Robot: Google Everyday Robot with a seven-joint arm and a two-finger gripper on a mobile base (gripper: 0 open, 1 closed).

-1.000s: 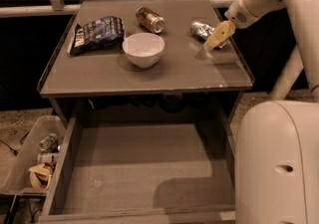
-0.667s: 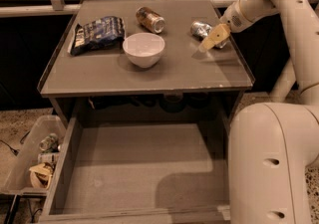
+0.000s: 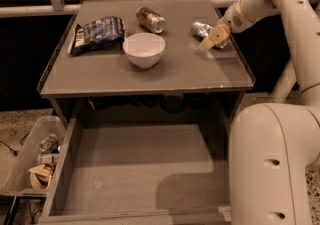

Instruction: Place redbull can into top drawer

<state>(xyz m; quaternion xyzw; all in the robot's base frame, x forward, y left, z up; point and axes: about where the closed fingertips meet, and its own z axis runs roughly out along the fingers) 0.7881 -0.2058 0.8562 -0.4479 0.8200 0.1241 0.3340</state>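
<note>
Camera view: we look down on the tabletop (image 3: 125, 76) with the white bowl (image 3: 144, 49) on it.
Redbull can (image 3: 201, 29): lies on its side, right of the bowl and a little further back.
Axis: about left to right; the shiny round end points left, toward the bowl.
Gripper (image 3: 216, 36): right of the bowl, at the can's right part.
Grip: we cannot tell if it is open or closed.
Top drawer (image 3: 140, 169): pulled out, below the bowl.
</note>
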